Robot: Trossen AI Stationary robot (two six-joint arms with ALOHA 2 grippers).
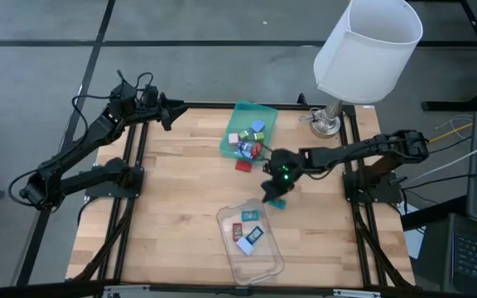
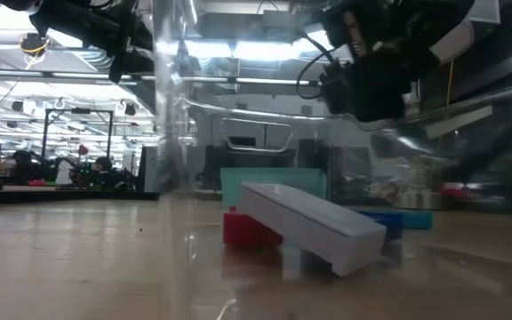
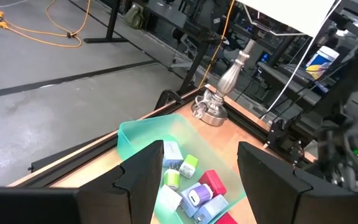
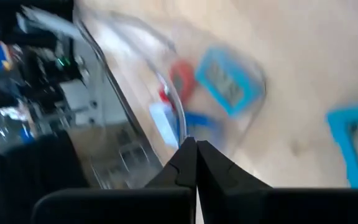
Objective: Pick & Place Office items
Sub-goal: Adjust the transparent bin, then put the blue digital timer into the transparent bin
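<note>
On the wooden table (image 1: 172, 182), the clear tray (image 1: 251, 244) and green tray (image 1: 248, 128) each contain several office items (image 1: 248, 234). The right gripper (image 1: 273, 190), fingers pressed together and empty, hovers between them. The left gripper (image 1: 176, 112) waits released at the far edge.

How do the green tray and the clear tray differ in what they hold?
The green tray sits at the table's far edge near the lamp; the clear tray sits at the near edge. The green tray holds chunky pieces heaped together; the clear tray holds flat rectangles more loosely spread. The green tray is coloured; the clear tray is see-through. Both are rectangular and hold small colourful office items.
</note>
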